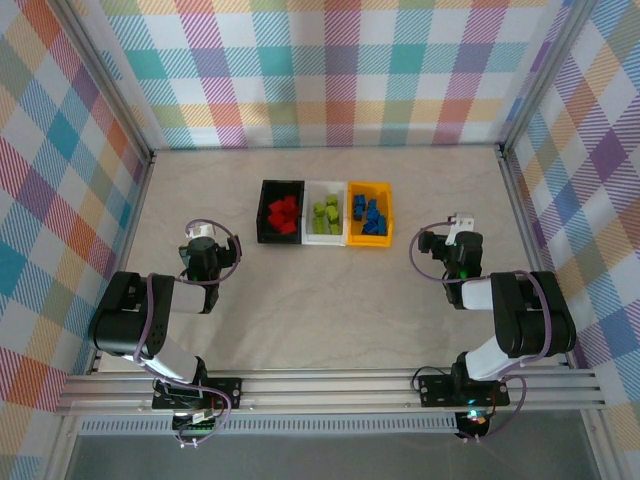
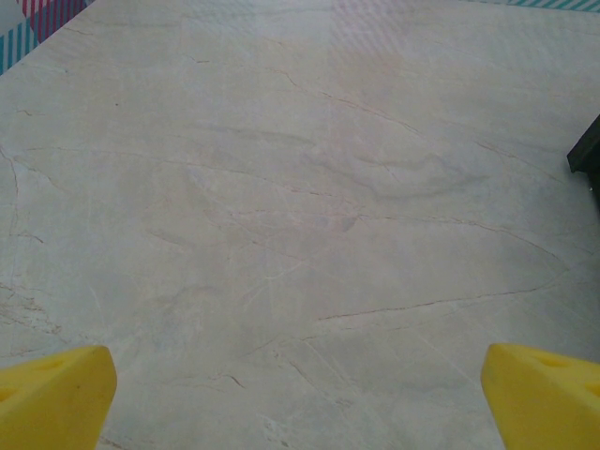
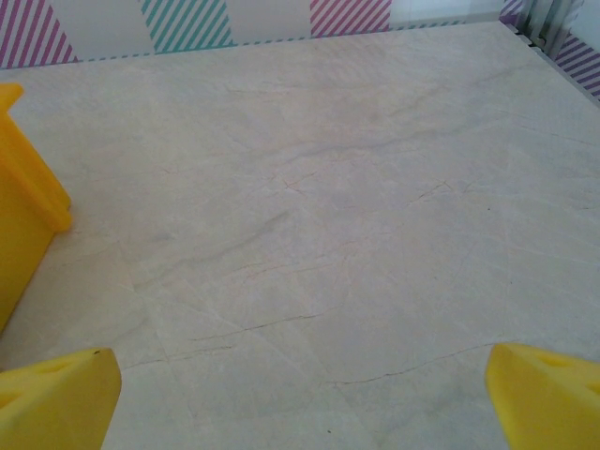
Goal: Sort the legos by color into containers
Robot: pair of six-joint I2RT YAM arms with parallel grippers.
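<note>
Legos [image 1: 320, 208] lie sorted by colour in three bins set side by side just past mid-table, toward 12 o'clock in the top view. The red bricks [image 1: 283, 213] are in the black bin [image 1: 262, 212], the lime green bricks [image 1: 328, 218] in the white bin [image 1: 326, 238], and the blue bricks [image 1: 368, 216] in the yellow-orange bin [image 1: 369, 240].

My left gripper [image 1: 203, 232] hangs over bare table [image 1: 300, 310] at 8 o'clock of the row, and my right gripper [image 1: 460, 225] at 4 o'clock. Both are well apart from the bins, jaws spread wide with nothing between them. The left wrist view catches a black corner at 3 o'clock; the right wrist view catches a yellow-orange wall at 9 o'clock.

Every brick I can see sits with its own colour, so I judge the sorting done or all but done, with only a last check to make. To do that well, I would hold both arms back from the row, since a nudge could mix the piles. Any stray should be pinched across its flat sides, not its studs.

The bricks are tiny, hard, glossy and studded, and they are heaped loosely. The bins are rectangular open-top plastic and look light. The table is pale, matt and marble-veined. My fingertips are blunt yellow wedges.
</note>
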